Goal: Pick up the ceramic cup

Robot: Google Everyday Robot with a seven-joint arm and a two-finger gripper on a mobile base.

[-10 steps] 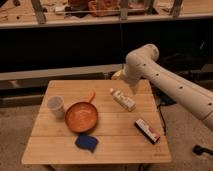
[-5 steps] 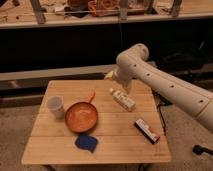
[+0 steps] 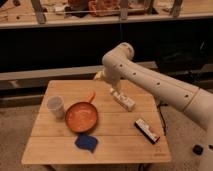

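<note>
The small off-white ceramic cup [image 3: 55, 106] stands upright at the left side of the wooden table [image 3: 60, 150]. The round orange pan [image 3: 81, 116] lies just to its right, almost touching it, handle pointing to the far edge. My white arm reaches in from the right, with its bend above the table's far edge. My gripper [image 3: 99, 76] shows only as a pale tip behind the arm, over the far edge of the table. It is well to the right of and beyond the cup, and apart from it.
A blue sponge [image 3: 86, 142] lies in front of the pan. A white oblong packet [image 3: 123, 100] lies under the arm at mid-table. A dark and red bar [image 3: 147, 130] lies at the right front. A dark shelf unit [image 3: 60, 45] stands behind the table.
The arm has swung leftward along the table's far edge, carrying the gripper closer to the cup's side. The things on the table have not moved.
</note>
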